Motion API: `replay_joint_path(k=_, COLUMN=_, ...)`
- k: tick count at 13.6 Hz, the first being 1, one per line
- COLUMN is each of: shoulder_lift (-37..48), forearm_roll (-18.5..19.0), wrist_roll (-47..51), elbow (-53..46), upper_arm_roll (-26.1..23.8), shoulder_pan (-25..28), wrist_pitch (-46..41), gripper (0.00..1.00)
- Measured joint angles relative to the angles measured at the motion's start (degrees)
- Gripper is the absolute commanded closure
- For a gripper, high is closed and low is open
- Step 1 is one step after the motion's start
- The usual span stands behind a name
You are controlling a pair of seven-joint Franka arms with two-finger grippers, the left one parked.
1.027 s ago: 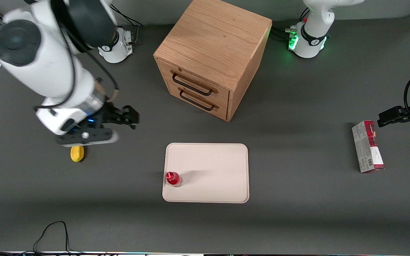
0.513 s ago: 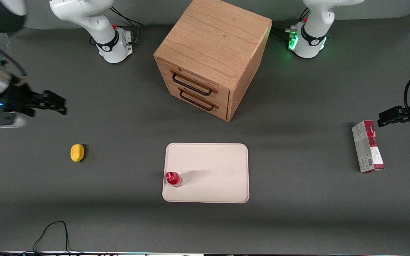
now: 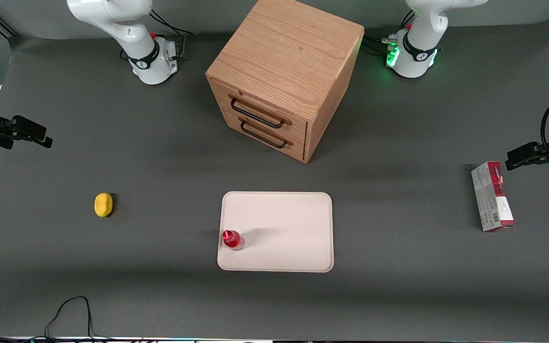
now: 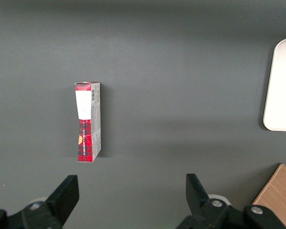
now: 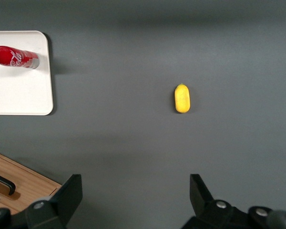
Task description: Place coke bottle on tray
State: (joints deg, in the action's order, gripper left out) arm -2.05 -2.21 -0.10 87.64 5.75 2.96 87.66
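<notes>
The small red coke bottle [image 3: 232, 239] stands upright on the cream-white tray [image 3: 284, 224], at the tray's corner nearest the front camera on the working arm's side. The bottle [image 5: 13, 57] and the tray [image 5: 19, 90] also show in the right wrist view. My right gripper [image 3: 31, 133] is open and empty, high over the working arm's end of the table, far from the tray. Its two dark fingertips [image 5: 69, 193] stand wide apart in the wrist view, with bare table between them.
A yellow lemon-like object [image 3: 103, 205] lies on the table between the gripper and the tray, also seen from the right wrist [image 5: 182, 98]. A wooden two-drawer cabinet [image 3: 281, 76] stands farther from the front camera than the tray. A red-and-grey carton [image 3: 492, 196] lies toward the parked arm's end.
My right arm has swung away from above the lemon-like object toward the working arm's end of the table, gripper open and empty. The bottle stays upright on the tray.
</notes>
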Motion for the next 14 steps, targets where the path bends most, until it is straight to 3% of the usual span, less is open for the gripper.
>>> replay_joint_path(k=14, shoulder_lift=-1.15, forearm_roll=1.84, wrist_roll=-1.90, elbow=0.16, upper_arm_roll=-0.35, shoulder_pan=-0.19, wrist_pitch=0.84, gripper=0.00)
